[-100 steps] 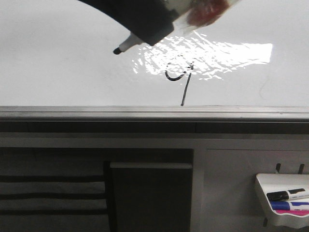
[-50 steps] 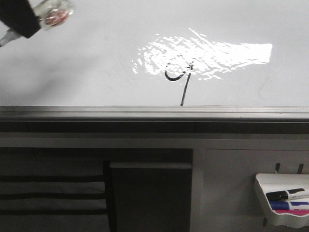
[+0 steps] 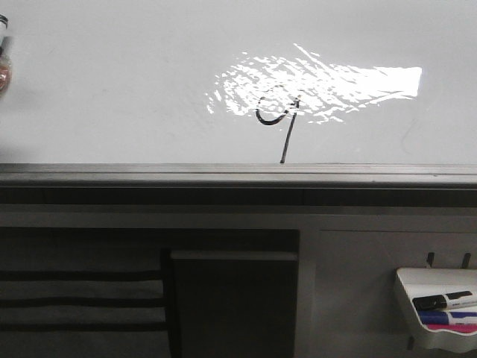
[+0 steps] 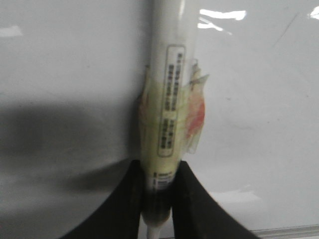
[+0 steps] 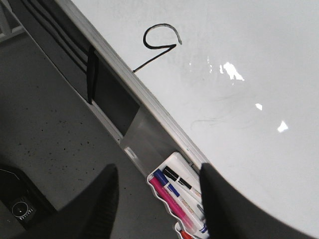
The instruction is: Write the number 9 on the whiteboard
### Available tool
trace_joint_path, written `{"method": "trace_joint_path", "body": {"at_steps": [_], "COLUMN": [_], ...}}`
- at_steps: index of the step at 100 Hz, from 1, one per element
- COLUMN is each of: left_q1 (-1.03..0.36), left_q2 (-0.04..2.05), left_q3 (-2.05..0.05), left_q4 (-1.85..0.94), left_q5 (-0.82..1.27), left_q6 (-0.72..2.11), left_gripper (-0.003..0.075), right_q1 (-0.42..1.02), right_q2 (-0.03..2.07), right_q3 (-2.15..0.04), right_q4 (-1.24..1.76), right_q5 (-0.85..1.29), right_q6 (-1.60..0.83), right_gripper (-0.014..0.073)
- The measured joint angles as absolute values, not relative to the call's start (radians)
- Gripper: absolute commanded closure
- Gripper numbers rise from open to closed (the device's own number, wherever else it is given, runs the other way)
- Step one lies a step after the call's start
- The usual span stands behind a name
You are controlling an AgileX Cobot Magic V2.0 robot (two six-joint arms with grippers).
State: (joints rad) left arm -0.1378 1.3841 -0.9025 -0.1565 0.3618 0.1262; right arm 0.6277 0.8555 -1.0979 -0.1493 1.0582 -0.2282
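Showing front view: thin black hand-drawn number 9 (image 3: 277, 119) on glossy pale grey-white whiteboard (image 3: 112, 82), half inside the glare patch. Left wrist: left gripper (image 4: 157, 199) clamped on white taped marker (image 4: 167, 114), label print unreadable. Right wrist: right gripper (image 5: 159, 199) fingers apart, holding nothing.

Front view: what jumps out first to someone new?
The glare patch on the whiteboard, upper centre, and the black 9 drawn half inside it, its tail running down to the board's metal edge. Next, the marker tray at lower right, holding a few markers. The left gripper is shut on a taped white marker, barely visible at the far left edge of the front view.
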Motion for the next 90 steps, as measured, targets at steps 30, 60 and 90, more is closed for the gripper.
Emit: {"method": "trace_joint_path", "body": {"at_steps": [30,60,90], "left_q1": [-0.138,-0.138,-0.138], "left_q2": [1.4,1.263,0.852], "left_q3": [-0.902,-0.902,-0.791], "left_q4": [-0.159,-0.151,-0.143], "left_q5": [0.34,0.422,0.565], "left_q6": [0.127,0.128,0.148], "left_gripper": [0.0416,0.0373,0.0373], "right_q1": [0.628,0.628,0.628], "right_q2": [0.856,0.835,0.659], "right_q3": [-1.046,-1.052,-1.005], "right_q4": [-0.149,-0.188,-0.225], "right_q5": [1.011,1.101,1.164], "right_q6": [-0.22,-0.111,0.206], "right_gripper": [0.027,0.027,0.0274]}}
